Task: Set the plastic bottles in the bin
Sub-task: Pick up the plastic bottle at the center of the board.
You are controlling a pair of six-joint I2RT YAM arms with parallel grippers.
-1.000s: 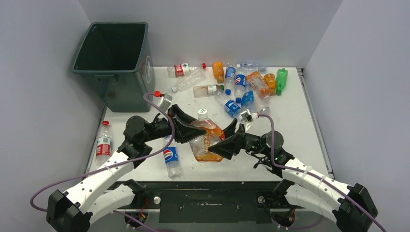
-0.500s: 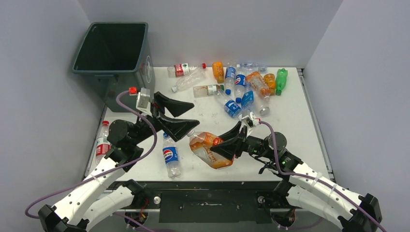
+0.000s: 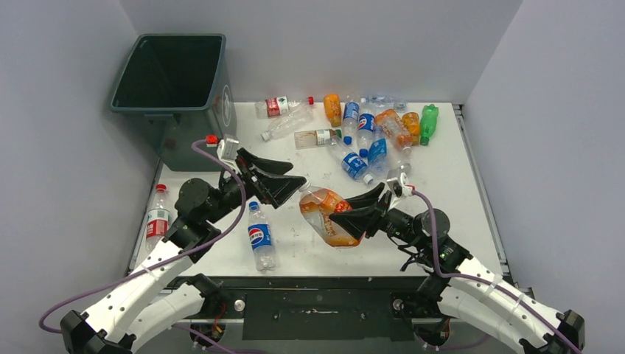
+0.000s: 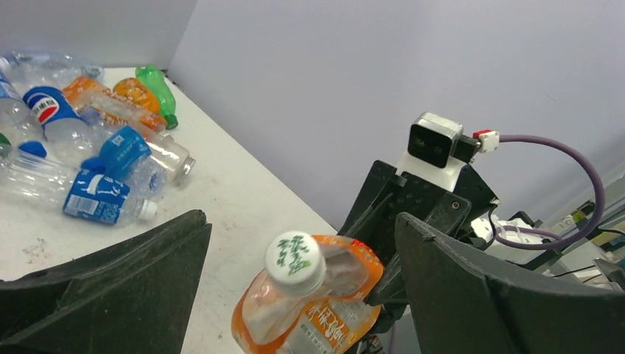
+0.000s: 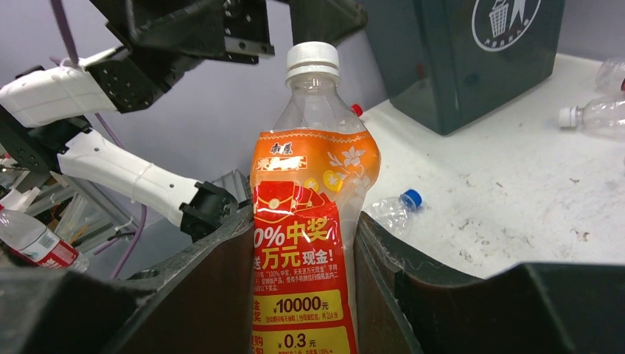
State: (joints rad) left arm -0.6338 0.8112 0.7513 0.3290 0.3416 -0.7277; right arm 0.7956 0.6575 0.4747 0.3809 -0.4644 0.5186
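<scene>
Now that the left gripper [image 3: 297, 172] has let go, the right gripper [image 3: 343, 209] alone holds the orange bottle [image 3: 323, 210].
Overhead, it is over mid-table, well apart from the bin [image 3: 193, 140], binning yet to come; left wrist: fingers [image 4: 110, 287] wide, clear of its cap [image 4: 295, 258]; right wrist: fingers [image 5: 206, 295] pinching its label [image 5: 302, 243].

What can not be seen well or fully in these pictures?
Right wrist view: the bin is cut off by the upper edge; only its wall and sticker show.
Top view: the far pile of bottles overlaps, so no exact count.
Right wrist view: the orange-label bottle has its base cut off by the lower edge, between the fingers of the right gripper.
Left wrist view: the same bottle's lower body is cut off likewise.
</scene>
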